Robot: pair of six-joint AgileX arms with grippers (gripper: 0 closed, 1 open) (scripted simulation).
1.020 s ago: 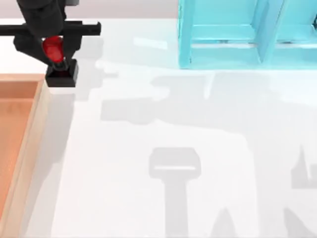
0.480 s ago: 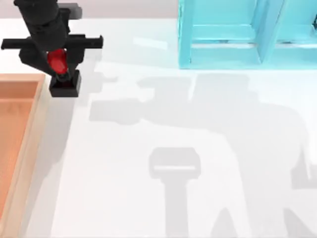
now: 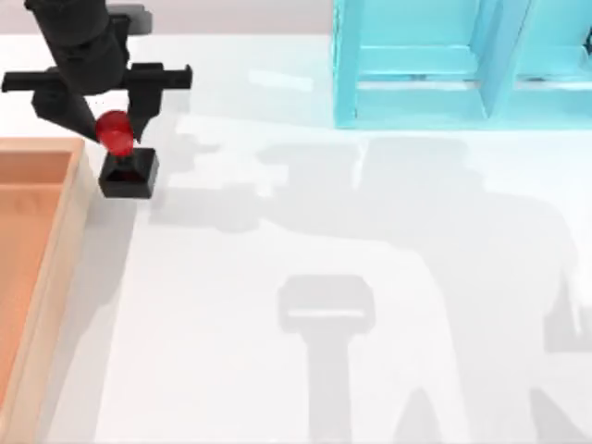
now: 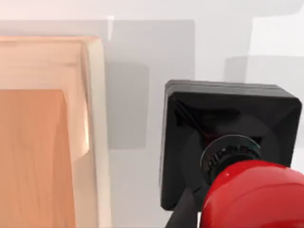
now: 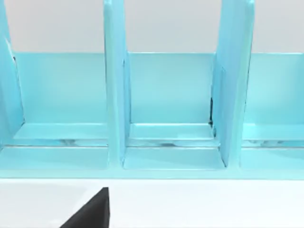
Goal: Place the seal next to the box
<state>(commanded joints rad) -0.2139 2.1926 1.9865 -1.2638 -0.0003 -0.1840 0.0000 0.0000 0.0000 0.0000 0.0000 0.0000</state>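
The small seal (image 3: 127, 166), a black square block with a round red knob on top, is dropping upright onto the white table (image 3: 305, 231), its long axis running from base to knob and the knob leaning slightly toward the table's far edge in the top view. From my left wrist camera the seal (image 4: 228, 152) is directly below, red knob nearest, black block still just above the table. My left gripper (image 3: 104, 118) hangs right over the knob at the far left of the table, its two black fingers (image 3: 141, 104) spread to either side of the knob with gaps showing, so I grip nothing. Just left of the seal lies the large shallow wooden box (image 3: 55, 259), light tan rim and orange-brown inside; the seal is close beside the outer rim near the far corner (image 4: 95, 95), a narrow strip of table between them. Farther off, at the far right, stands the light blue cabinet-like frame (image 3: 444, 65), which my right wrist camera faces (image 5: 166, 104).
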